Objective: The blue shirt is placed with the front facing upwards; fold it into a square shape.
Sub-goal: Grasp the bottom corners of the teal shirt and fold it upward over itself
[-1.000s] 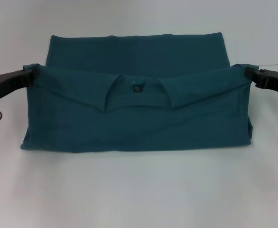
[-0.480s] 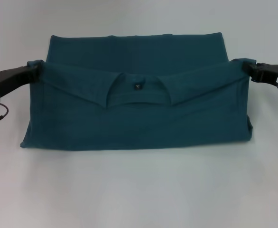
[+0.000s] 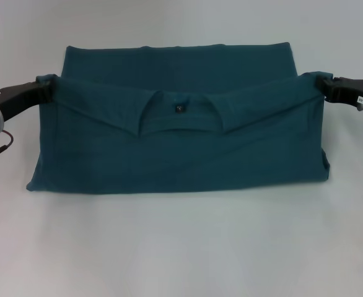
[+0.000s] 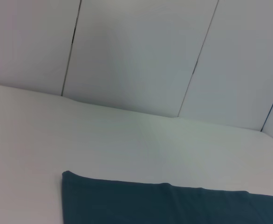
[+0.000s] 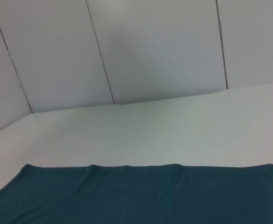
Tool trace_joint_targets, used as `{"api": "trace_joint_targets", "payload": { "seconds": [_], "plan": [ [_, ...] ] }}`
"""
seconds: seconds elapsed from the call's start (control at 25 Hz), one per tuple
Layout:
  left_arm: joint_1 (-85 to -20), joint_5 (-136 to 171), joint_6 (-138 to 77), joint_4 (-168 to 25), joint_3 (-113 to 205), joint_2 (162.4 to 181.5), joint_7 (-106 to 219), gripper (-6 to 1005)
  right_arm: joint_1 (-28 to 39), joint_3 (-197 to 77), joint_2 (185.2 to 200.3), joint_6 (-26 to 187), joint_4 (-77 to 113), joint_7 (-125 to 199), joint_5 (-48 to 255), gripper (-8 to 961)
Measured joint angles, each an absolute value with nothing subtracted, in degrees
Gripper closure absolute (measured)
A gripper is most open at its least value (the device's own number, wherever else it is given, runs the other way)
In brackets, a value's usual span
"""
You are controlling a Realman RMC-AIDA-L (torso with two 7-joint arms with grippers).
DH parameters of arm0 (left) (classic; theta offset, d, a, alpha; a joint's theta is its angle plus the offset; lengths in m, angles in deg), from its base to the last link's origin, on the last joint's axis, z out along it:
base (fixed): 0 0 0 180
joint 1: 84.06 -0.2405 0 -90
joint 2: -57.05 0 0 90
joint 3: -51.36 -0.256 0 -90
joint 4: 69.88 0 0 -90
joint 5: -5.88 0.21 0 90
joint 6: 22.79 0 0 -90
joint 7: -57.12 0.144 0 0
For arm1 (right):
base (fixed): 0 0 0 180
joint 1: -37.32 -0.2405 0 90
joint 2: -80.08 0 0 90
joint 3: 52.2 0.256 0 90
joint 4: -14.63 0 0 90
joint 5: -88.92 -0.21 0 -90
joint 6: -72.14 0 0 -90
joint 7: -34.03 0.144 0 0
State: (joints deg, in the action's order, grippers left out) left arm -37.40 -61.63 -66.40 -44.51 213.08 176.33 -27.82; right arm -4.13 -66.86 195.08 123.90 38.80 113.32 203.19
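On the white table, left gripper and right gripper are each gripping, apparently clamped, opposite corners of the half-folded blue shirt.

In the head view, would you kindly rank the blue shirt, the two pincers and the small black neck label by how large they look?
1. The blue shirt, by far the largest.
2. The left pincer and the right pincer, each at a shirt corner; they look alike, so I leave them unranked.
3. The neck label, smallest.
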Motion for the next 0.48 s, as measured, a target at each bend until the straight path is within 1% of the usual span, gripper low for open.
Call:
{"api": "trace_joint_targets", "payload": {
  "seconds": [0.48],
  "plan": [
    [-37.22,-62.95,-65.49,-45.89,213.07,176.39,-25.47,942,-4.55,-67.39,195.18,121.82,37.16,111.18,201.50,912]
  ]
}}
